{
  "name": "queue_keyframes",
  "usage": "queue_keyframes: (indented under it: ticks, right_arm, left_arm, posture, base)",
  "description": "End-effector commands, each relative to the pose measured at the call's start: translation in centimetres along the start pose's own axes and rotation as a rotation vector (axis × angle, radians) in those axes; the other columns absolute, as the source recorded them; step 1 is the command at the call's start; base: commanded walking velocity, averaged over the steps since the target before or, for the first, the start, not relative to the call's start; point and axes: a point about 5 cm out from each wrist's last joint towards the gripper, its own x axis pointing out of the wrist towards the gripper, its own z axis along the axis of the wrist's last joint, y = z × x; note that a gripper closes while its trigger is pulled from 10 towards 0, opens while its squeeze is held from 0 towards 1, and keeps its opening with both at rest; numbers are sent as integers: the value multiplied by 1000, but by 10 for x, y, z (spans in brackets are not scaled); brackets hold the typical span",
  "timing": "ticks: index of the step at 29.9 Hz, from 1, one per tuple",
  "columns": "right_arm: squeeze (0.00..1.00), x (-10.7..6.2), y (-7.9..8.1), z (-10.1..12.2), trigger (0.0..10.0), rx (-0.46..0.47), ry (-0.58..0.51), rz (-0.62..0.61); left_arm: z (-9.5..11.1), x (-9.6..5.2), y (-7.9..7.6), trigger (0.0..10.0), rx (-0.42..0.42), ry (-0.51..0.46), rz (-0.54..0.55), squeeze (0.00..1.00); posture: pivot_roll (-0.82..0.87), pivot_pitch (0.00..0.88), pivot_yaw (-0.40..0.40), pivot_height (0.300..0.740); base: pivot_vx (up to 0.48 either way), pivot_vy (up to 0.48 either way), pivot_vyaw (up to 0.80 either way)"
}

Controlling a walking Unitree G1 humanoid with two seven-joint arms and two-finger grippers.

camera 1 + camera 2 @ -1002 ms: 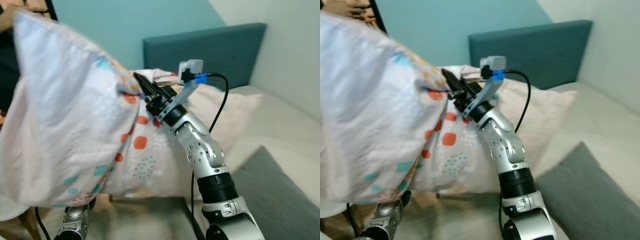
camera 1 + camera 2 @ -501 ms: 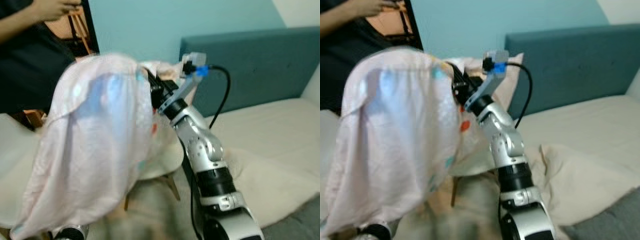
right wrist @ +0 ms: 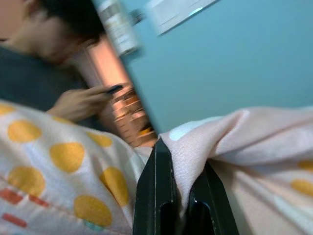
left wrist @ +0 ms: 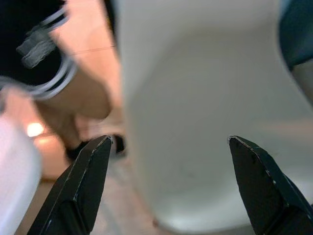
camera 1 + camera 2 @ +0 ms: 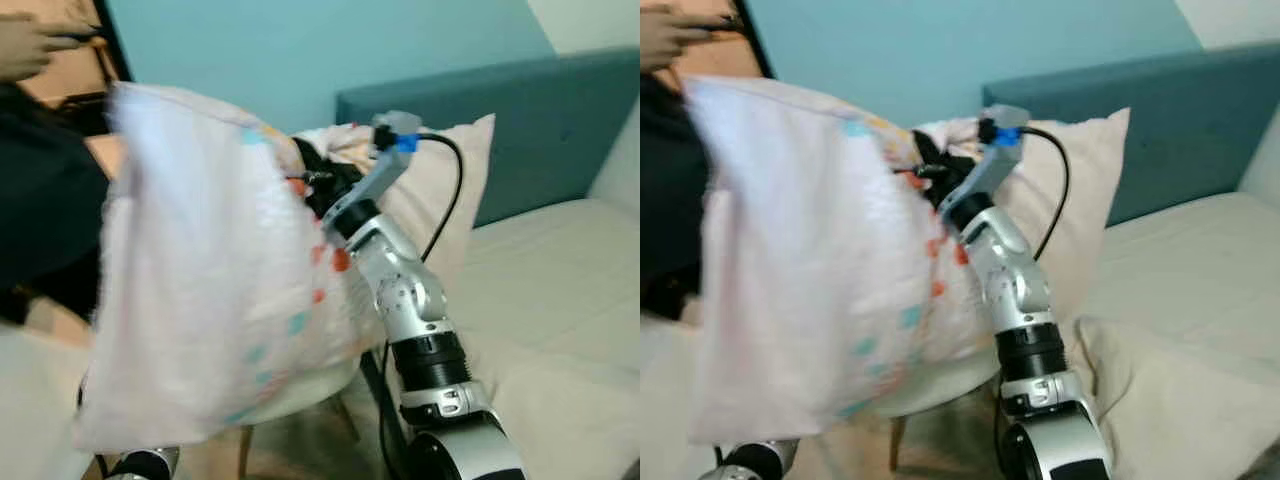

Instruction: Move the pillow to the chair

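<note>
Right gripper [image 3: 178, 196] raised at chest height, fingers pinched tight on a fold of the pillow [image 5: 200, 270], fabric squeezed between the two black tips in right wrist view. Pillow hanging in the air from that grip, pale pink w/ orange, yellow and teal dots, drooping down and to robot's left, blurred. Lower edge hanging over the white chair [image 5: 940, 385], whose round seat edge and a wooden leg peek out below; cannot tell if touching the seat.

Left gripper [image 4: 166, 186] low, fingers spread wide w/ nothing between them, aimed at the chair's white shell close up in left wrist view. Left arm's forearm end just visible under the pillow at bottom of head views.

Behind the right arm: other end of the same pillow [image 5: 455, 190], plain cream, hanging in front of the teal headboard [image 5: 540, 130]. Bed [image 5: 560, 290] w/ cream cover on robot's right, a cream cushion [image 5: 1160, 390] lying flat near its front edge. Teal wall [image 5: 300, 45] behind.

Person [image 5: 40, 210] in dark top at robot's far left, partly hidden by the hanging pillow; one hand [image 5: 670, 35] up near top corner, holding smth dark, too blurred to ID. Same person in right wrist view beyond the fabric.
</note>
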Motion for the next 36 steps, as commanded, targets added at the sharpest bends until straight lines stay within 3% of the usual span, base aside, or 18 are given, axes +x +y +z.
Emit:
queue_keyframes:
  ticks: [1, 8, 17, 22, 27, 31, 32, 36]
  right_arm:
    - [0, 4, 10, 6, 10000, -22, -32, 49]
    - [0, 4, 12, -4, 10000, -20, 19, 59]
    - [0, 3, 18, -16, 10000, 2, 66, 114]
    - [0, -1, 23, -15, 10000, 25, 36, 180]
    - [0, -2, 23, -17, 10000, -11, 51, 186]
    - [0, -1, 16, -20, 10000, -42, 77, 141]
    - [0, 0, 9, -25, 10000, -101, 112, 82]
    - [0, -2, 1, -30, 10000, -107, 137, 21]
  left_arm:
    - [-3, 0, 2, 10000, 6, 26, 25, 0]
    - [-7, -1, 11, 10000, 17, 57, 86, 0]
    - [-6, 0, 10, 10000, 18, 54, 92, 0]
    - [-4, 1, 8, 10000, 17, 50, 91, 0]
    - [-3, 1, 6, 10000, 17, 48, 89, 0]
    - [-4, 1, 3, 10000, 11, 50, 75, 0]
    - [-4, 1, 2, 10000, 12, 48, 70, 0]
    - [-4, 0, 0, 10000, 8, 43, 60, 0]
  posture:
    - [-94, 4, 58, 740]
    - [-95, 2, 58, 740]
    - [-98, 0, 55, 740]
    - [-96, 0, 52, 740]
    - [-95, 0, 50, 740]
    - [-97, 0, 50, 740]
    - [-97, 0, 50, 740]
    - [-98, 0, 50, 740]
  base:
    - [0, 0, 0]
    - [0, 0, 0]
    - [0, 0, 0]
    - [0, 0, 0]
    - [0, 0, 738]
    - [0, 0, 750]
    - [0, 0, 0]
    - [0, 0, 0]
